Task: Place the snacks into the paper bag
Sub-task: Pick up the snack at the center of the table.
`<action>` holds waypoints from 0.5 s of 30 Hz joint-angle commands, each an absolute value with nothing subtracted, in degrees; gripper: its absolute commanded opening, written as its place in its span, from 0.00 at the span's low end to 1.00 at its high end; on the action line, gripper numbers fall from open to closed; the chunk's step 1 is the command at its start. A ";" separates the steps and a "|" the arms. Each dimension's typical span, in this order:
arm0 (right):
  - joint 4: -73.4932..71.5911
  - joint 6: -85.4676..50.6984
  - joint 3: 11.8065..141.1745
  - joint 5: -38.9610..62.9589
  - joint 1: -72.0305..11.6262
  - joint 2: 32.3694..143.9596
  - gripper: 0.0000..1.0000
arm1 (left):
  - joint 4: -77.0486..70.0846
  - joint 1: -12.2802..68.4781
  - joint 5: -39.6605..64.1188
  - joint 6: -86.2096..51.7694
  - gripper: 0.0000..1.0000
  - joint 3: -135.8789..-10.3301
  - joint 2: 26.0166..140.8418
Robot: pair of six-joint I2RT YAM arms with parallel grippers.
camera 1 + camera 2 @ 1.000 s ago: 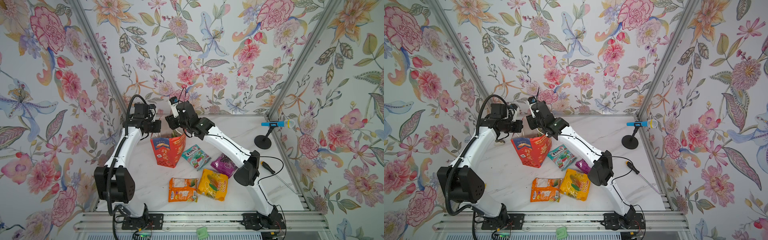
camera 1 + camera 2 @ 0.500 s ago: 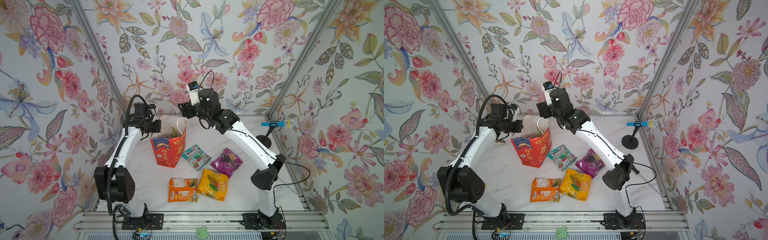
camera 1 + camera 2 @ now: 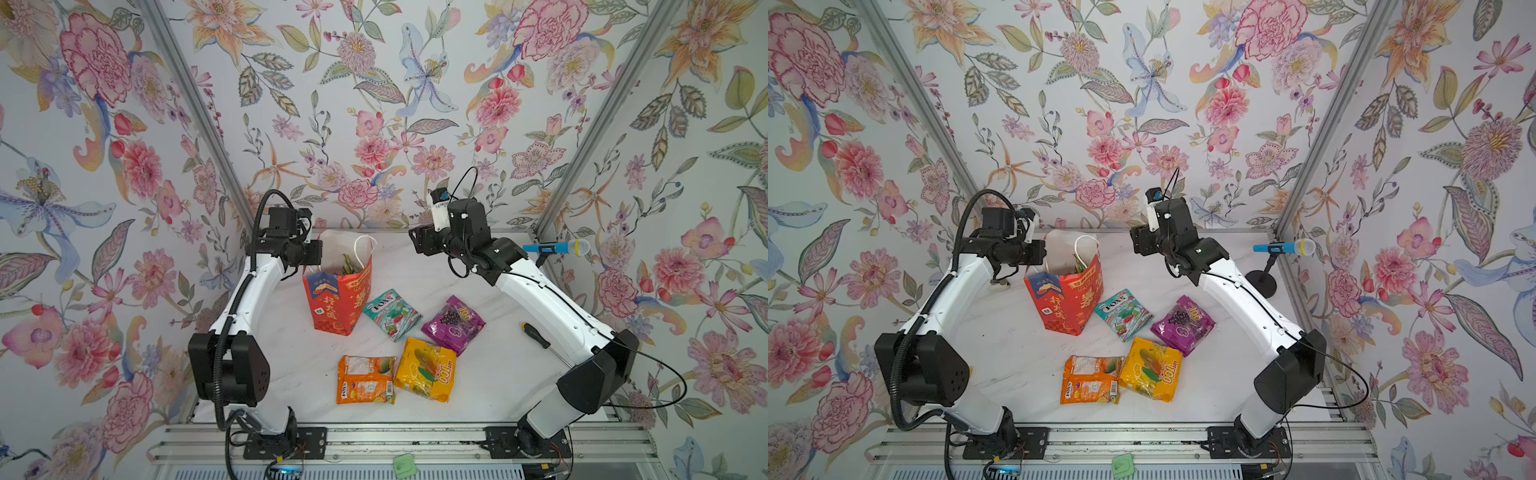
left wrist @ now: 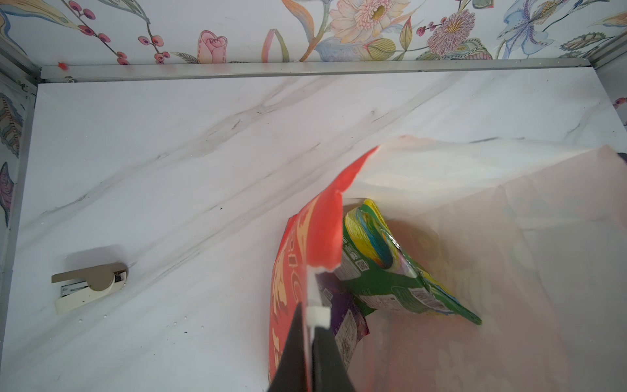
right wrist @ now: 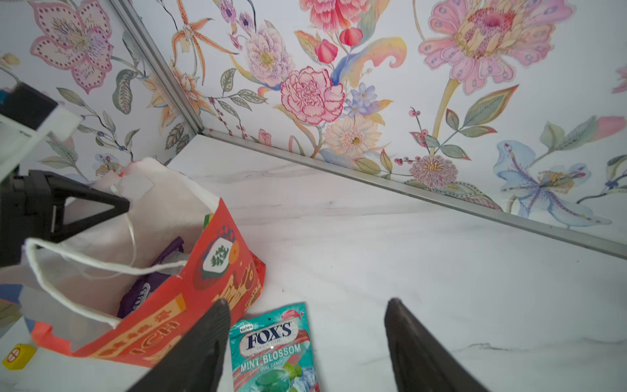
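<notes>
The red paper bag (image 3: 338, 303) stands upright at the back left of the table, mouth open. My left gripper (image 4: 310, 325) is shut on its rim, by the white cord handle. Inside the bag lie a green snack (image 4: 383, 271) and a purple packet (image 5: 163, 258). On the table to the right of the bag lie a teal-pink snack (image 3: 392, 313), a purple one (image 3: 454, 324), a yellow one (image 3: 426, 369) and an orange one (image 3: 365, 379). My right gripper (image 3: 415, 245) hangs open and empty above the table, right of the bag, with the teal-pink snack (image 5: 271, 346) below its fingers.
A blue microphone on a black stand (image 3: 557, 248) is at the back right. A screwdriver (image 3: 536, 336) lies beside the right arm. A beige stapler (image 4: 90, 288) sits left of the bag, a small yellow cube (image 5: 18, 354) near its base. Floral walls close three sides.
My right arm has lifted away from over the bag's mouth and swung right, jaws opening wider. The purple packet on the table came into view. The left arm kept its hold.
</notes>
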State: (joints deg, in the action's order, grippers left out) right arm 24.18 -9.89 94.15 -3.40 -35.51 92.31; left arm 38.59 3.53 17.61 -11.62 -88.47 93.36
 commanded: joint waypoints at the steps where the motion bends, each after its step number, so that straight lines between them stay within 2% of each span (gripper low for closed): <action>1: 23.19 -11.85 87.73 -3.31 -36.46 89.57 0.74 | 38.15 3.43 17.33 -12.26 0.00 -87.80 92.53; 5: 23.39 -11.99 81.24 -4.34 -39.48 88.18 0.75 | 37.88 3.35 17.23 -12.25 0.00 -87.63 92.24; 8: 23.79 -9.87 77.46 -8.03 -43.47 87.91 0.89 | 37.63 3.35 17.56 -12.34 0.00 -87.63 92.46; 10: 24.18 -8.04 75.64 -10.63 -46.52 88.46 0.93 | 37.51 3.34 17.50 -12.28 0.00 -87.44 92.39; 15: 25.02 -10.63 72.70 -9.04 -50.23 92.33 0.90 | 36.70 3.35 16.98 -12.41 0.00 -86.83 91.97</action>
